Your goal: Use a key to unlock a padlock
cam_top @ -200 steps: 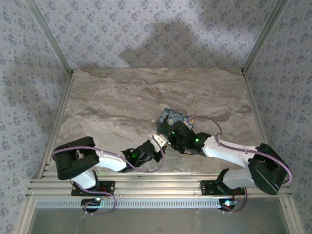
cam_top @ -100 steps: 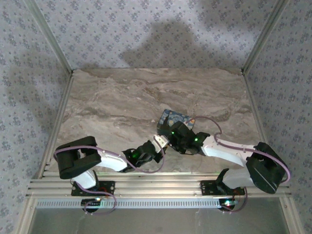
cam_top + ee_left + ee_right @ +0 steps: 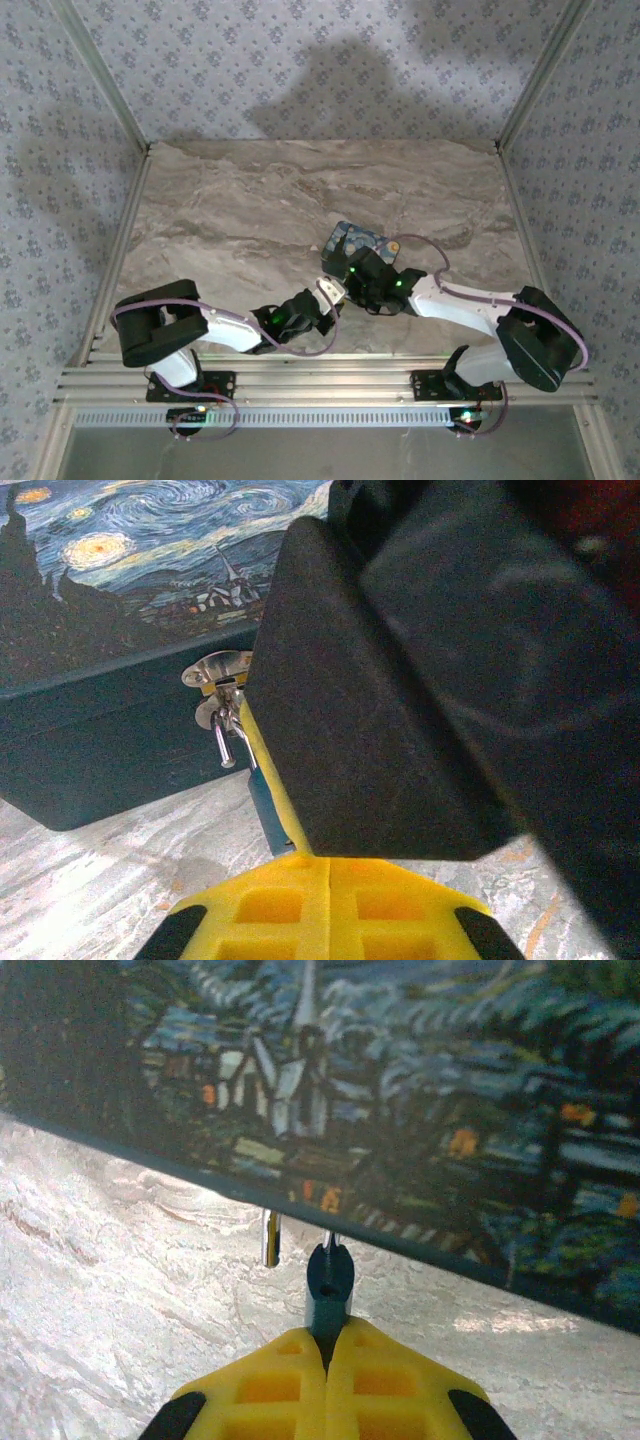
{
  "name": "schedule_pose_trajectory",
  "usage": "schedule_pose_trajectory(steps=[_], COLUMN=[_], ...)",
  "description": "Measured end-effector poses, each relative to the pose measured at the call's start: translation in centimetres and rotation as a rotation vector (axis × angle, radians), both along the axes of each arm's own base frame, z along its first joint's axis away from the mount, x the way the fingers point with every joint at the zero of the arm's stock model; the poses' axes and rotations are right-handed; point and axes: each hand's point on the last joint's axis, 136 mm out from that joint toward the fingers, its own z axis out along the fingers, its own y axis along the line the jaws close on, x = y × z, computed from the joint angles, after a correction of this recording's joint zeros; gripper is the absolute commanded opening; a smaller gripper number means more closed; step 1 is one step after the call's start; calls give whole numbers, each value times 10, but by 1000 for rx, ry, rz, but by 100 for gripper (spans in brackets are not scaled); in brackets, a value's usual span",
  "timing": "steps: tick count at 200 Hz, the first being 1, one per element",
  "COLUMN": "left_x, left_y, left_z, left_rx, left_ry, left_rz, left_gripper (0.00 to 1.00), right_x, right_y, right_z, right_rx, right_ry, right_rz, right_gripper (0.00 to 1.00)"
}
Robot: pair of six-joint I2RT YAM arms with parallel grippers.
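- Clamped tight in the right claw (image 3: 328, 1338): the padlock (image 3: 330, 1275), held by its blue body, sticking out straight beyond the tips.
- Left claw (image 3: 328, 875) shut on nothing, just behind the right one.
- Padlock's open shackle just ahead of both claws, hanging from the box (image 3: 100, 750) hasp.
- Padlock unlocked and grabbed; taking it off the hasp seemingly left.
- Long axis in line with the right claw, shackle end toward the box edge.
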Motion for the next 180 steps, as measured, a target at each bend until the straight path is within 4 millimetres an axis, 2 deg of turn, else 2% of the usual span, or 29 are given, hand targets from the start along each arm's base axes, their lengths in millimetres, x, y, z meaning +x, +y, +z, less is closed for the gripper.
schedule_pose_trajectory(steps=[9, 11, 15, 32, 60, 86, 121, 180], left_x=[1, 1, 2, 4, 8, 9, 10, 11], left_y=[1, 1, 1, 3, 6, 16, 28, 34], left_z=[1, 1, 2, 9, 19, 15, 9, 7], left_rx=[3, 4, -1, -11, -31, -15, 16, 23], left_ry=[-9, -10, -9, -19, -36, -35, -14, 6], left_rz=[3, 2, 10, 23, 53, 84, 122, 155], left_gripper=[32, 39, 45, 55, 57, 57, 57, 57], right_x=[0, 0, 0, 0, 5, 6, 8, 11], right_y=[-2, -2, -3, -10, -30, -49, -57, -73], right_z=[2, 3, 4, 8, 6, 1, 2, 1], right_rx=[-6, -6, -6, -10, -48, -126, -191, -244], right_ry=[-19, -23, -30, -52, -58, -57, -58, -46], right_rz=[23, 28, 37, 75, 129, 192, 277, 330], right_gripper=[0, 0, 0, 0, 0, 0, 0, 0])
